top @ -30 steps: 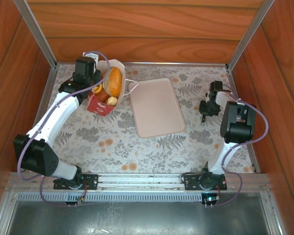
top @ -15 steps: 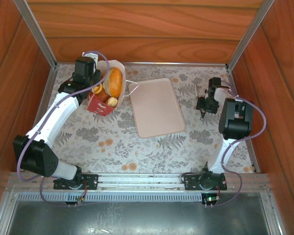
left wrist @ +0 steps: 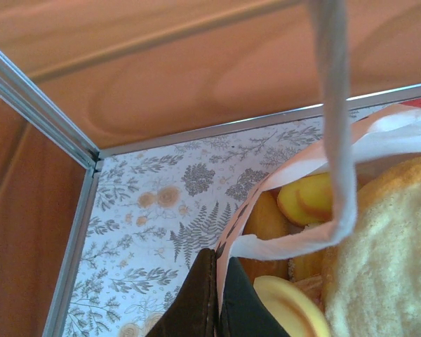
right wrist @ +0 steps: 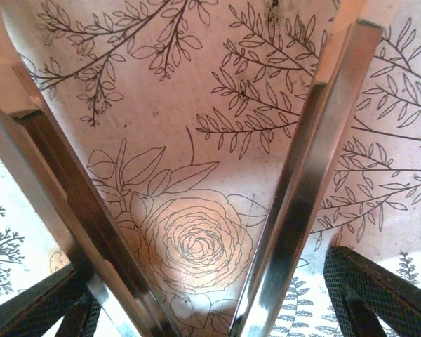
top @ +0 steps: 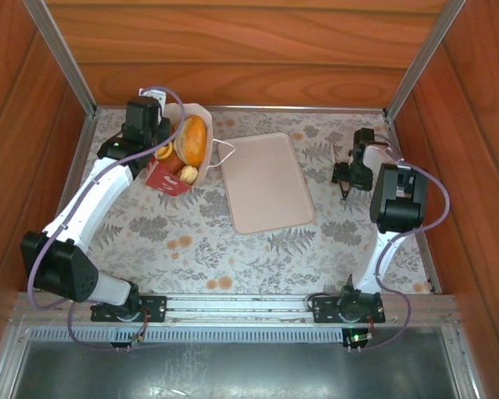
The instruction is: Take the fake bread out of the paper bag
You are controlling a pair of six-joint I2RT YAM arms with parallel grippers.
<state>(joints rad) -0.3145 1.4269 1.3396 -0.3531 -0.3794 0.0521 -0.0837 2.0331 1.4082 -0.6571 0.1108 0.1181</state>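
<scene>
Fake bread (top: 191,141) sits inside the paper bag (top: 168,179), which stands just left of the beige tray (top: 266,183) on the floral tabletop (top: 200,233), near its far left corner. From above, the bag leans with its white mouth opened toward the tray, its red lower part toward the near side, and a large golden-orange loaf fills most of the opening with smaller rolls packed beside it on the side away from the tray. One white cord handle (top: 224,148) loops out from the bag and lies at the tray's far left corner. The left end effector (top: 154,150) is at the bag's rim on the side away from the tray; in the left wrist view this end effector (left wrist: 216,288) is pinched shut on the thin paper edge of the bag (left wrist: 281,175), the two dark fingers (left wrist: 189,309) pressed together with the paper between them. That view also shows a white handle band (left wrist: 337,140) crossing in front of the loaf (left wrist: 393,267) and several glossy little rolls (left wrist: 309,200) just inside the rim. The right end effector (top: 347,179) is on the tray's right side, apart from it, pointing down at the tabletop. In the right wrist view its dark fingers (right wrist: 379,295) stand wide apart at the frame's lower corners, and the end effector (right wrist: 203,295) holds nothing, with the printed rose of the tabletop between them.
</scene>
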